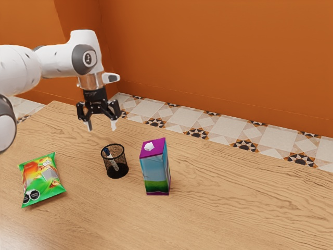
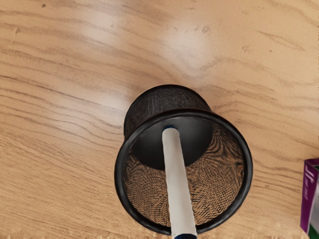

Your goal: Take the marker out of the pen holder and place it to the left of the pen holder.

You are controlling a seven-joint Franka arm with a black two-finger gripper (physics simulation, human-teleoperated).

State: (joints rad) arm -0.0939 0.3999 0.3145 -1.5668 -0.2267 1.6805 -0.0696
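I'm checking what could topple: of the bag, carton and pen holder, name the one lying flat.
The green-and-orange bag; the carton and pen holder both stand upright.

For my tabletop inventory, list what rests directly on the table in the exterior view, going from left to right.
Green-and-orange snack bag → black mesh pen holder → purple-topped carton

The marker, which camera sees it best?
The wrist view: it looks down into the pen holder, so the marker shows its long white body plainly. The exterior view shows it small, leaning inside, partly behind dark mesh.
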